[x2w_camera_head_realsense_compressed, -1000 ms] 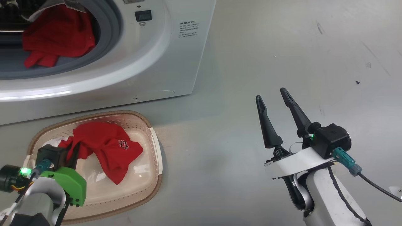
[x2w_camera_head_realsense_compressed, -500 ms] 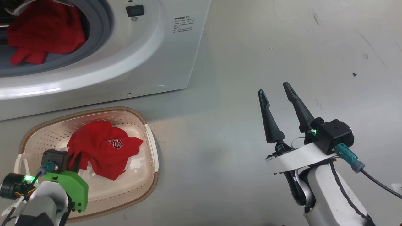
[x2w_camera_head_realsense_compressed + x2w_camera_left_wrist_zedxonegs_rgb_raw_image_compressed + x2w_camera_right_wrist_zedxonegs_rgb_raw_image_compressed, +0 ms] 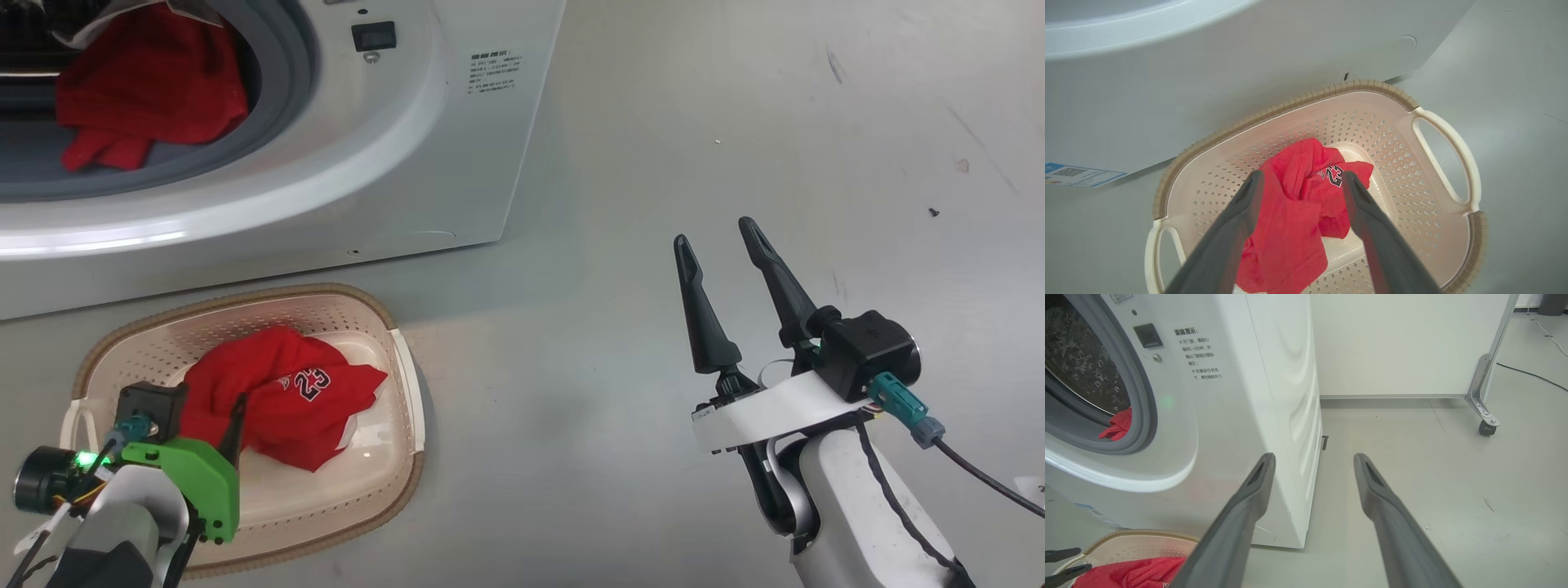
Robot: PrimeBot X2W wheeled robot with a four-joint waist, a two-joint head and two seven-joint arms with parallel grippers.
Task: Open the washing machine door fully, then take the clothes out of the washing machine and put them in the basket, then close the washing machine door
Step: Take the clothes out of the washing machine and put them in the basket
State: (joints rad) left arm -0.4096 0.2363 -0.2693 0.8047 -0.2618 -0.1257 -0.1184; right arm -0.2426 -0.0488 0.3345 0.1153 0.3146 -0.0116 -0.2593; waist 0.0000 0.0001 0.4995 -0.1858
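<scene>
Left wrist view shows you your left end effector point(image 3: 1301, 179) with its fingers spread apart above the basket point(image 3: 1355, 85), a red jersey point(image 3: 1290, 220) lying loose inside between them. Your right end effector point(image 3: 714, 233) hangs spread wide over the floor point(image 3: 735, 122), gripping nothing. More red clothing point(image 3: 147, 90) sits in the open mouth of the washing machine point(image 3: 457, 180), just behind the basket.
</scene>
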